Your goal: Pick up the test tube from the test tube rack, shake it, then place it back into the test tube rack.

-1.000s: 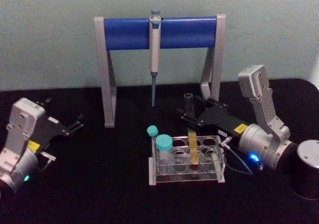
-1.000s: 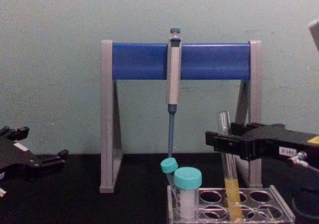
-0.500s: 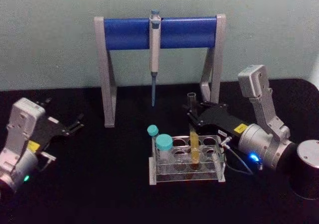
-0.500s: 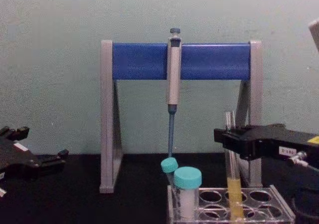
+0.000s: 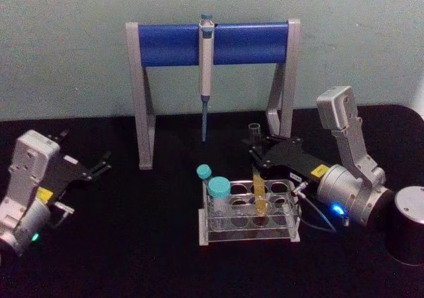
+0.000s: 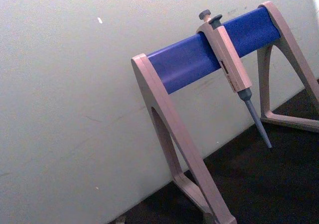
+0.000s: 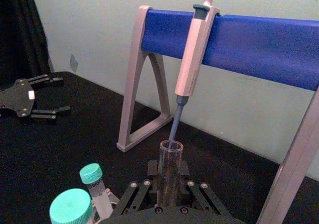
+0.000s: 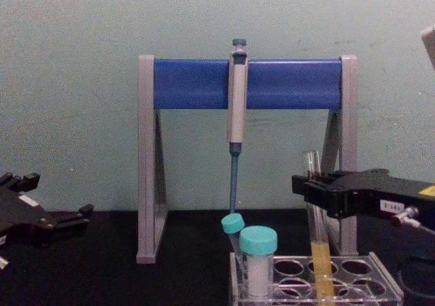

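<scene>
A pale green wall (image 5: 66, 59) stood behind a black table (image 5: 146, 245). Towards the back stood a grey-and-blue stand (image 5: 172, 44) with a pipette (image 5: 206, 66) hanging from its bar. In front of it sat the rack (image 5: 225, 237), with two capped tubes (image 5: 218, 189) at its left end.

The tube (image 5: 258, 198) stood in a hole near the rack's middle. Its yellow liquid sat down among the holes and its open mouth rose well above them. From the head view it leaned a little. The right gripper (image 5: 257, 153) reached in from the right, its fingers pinched on the bare glass high up, just under the rim. The left gripper (image 5: 99, 165) rested low at the table's far left with its fingers spread, well apart from everything.

Whether the tube was about to be lifted or had just been seated could not be told.

Several risks seemed likely. The tube had no cap, so a hard or sideways shake could throw liquid out. The grip was on smooth glass, far above the weight of the liquid, so the tube might slip or swing. With that lean, its side could catch the hole's edge, and the light rack might lift or slide with it. The capped tubes stood near on the left, so a drift that way could knock them.
</scene>
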Action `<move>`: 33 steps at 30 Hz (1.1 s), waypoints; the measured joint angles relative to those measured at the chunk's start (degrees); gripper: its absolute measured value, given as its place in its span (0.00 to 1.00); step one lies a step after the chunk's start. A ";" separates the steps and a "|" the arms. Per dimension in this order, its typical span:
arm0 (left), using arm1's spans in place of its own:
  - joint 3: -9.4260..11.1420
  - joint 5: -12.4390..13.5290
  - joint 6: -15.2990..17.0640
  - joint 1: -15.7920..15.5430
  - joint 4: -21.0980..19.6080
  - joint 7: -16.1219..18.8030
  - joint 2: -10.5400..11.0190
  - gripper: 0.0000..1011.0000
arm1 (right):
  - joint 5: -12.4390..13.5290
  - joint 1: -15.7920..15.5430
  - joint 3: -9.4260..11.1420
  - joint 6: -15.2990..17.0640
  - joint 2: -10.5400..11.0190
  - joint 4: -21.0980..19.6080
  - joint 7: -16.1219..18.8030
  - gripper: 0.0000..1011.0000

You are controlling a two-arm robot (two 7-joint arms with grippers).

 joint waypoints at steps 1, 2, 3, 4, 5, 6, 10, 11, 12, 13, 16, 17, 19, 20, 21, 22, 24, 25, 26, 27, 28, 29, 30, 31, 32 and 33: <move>0.00 0.00 0.00 0.00 0.00 0.00 0.00 0.99 | 0.00 0.00 0.00 0.00 0.00 0.00 0.00 0.23; 0.00 0.00 0.00 0.00 0.00 0.00 0.00 0.99 | -0.01 0.00 0.00 0.00 0.00 0.00 0.00 0.23; 0.00 0.00 0.00 0.00 0.00 0.00 0.00 0.99 | -0.01 0.00 0.00 0.00 0.00 0.00 0.00 0.23; 0.00 0.00 0.00 0.00 0.00 0.00 0.00 0.99 | -0.01 0.00 0.00 0.00 0.00 0.00 0.00 0.23; 0.00 0.00 0.00 0.00 0.00 0.00 0.00 0.99 | -0.02 0.00 0.00 0.00 0.00 0.00 0.00 0.23; 0.00 0.00 0.00 0.00 0.00 0.00 0.00 0.99 | -0.02 -0.01 0.03 -0.01 0.00 0.00 0.02 0.23; 0.00 0.00 0.00 0.00 0.00 0.00 0.00 0.99 | 0.96 -0.76 1.16 -1.09 -0.08 -0.60 0.88 0.23; 0.00 0.00 0.00 0.00 0.00 0.00 0.00 0.99 | 1.17 -0.88 1.34 -1.18 -0.07 -0.79 0.96 0.23; 0.00 0.00 0.00 0.00 0.00 0.00 0.00 0.99 | 1.35 -1.00 1.49 -1.21 -0.06 -1.00 1.01 0.23; 0.00 0.00 0.00 0.00 0.00 0.00 0.00 0.99 | 1.72 -1.27 1.81 -1.22 0.00 -1.52 1.08 0.23; 0.00 0.00 0.00 0.00 0.00 0.00 0.00 0.99 | 2.36 -1.74 2.33 -1.28 0.15 -2.53 1.11 0.23; 0.00 0.00 0.00 0.00 0.00 0.00 0.00 0.99 | 2.77 -2.06 2.71 -1.37 0.31 -3.28 1.12 0.23; 0.00 0.00 0.00 0.00 0.00 0.00 0.00 0.99 | 3.20 -2.39 3.13 -1.53 0.46 -4.04 1.12 0.23; 0.00 0.00 0.00 0.00 0.00 0.00 0.00 0.99 | 3.66 -2.65 3.50 -1.72 0.58 -4.70 1.12 0.23; 0.00 0.00 0.00 0.00 0.00 0.00 0.00 0.99 | 3.86 -2.77 3.69 -1.82 0.65 -5.04 1.12 0.23; 0.00 0.00 0.00 0.00 0.00 0.00 0.00 0.99 | 4.08 -2.89 3.85 -1.95 0.71 -5.32 1.12 0.23; 0.00 0.00 0.00 0.00 0.00 0.00 0.00 0.99 | 4.62 -3.29 4.35 -2.61 0.88 -6.31 1.07 0.23; 0.00 0.00 0.00 0.00 0.00 0.00 0.00 0.99 | 4.79 -3.40 4.50 -2.89 0.93 -6.60 1.07 0.23; 0.00 0.00 0.00 0.00 0.00 0.00 0.00 0.99 | 4.95 -3.51 4.65 -3.18 0.98 -6.88 1.07 0.23; 0.00 0.00 0.00 0.00 0.00 0.00 0.00 0.99 | 5.20 -3.69 4.93 -3.77 1.07 -7.38 1.10 0.23; 0.00 0.00 0.00 0.00 0.00 0.00 0.00 0.99 | 5.48 -3.89 5.22 -4.56 1.11 -7.82 1.15 0.23; 0.00 0.00 0.00 0.00 0.00 0.00 0.00 0.99 | 5.48 -3.89 5.22 -4.56 1.11 -7.82 1.15 0.23; 0.00 0.00 0.00 0.00 0.00 0.00 0.00 0.99 | 5.72 -4.10 5.52 -5.46 1.13 -8.18 1.26 0.23; 0.00 0.00 0.00 0.00 0.00 0.00 0.00 0.99 | 5.85 -4.20 5.65 -5.93 1.14 -8.33 1.32 0.23; 0.00 0.00 0.00 0.00 0.00 0.00 0.00 0.99 | 5.99 -4.35 5.88 -6.87 1.15 -8.52 1.46 0.23; 0.00 0.00 0.00 0.00 0.00 0.00 0.00 0.99 | 6.03 -4.39 5.96 -7.31 1.15 -8.58 1.54 0.23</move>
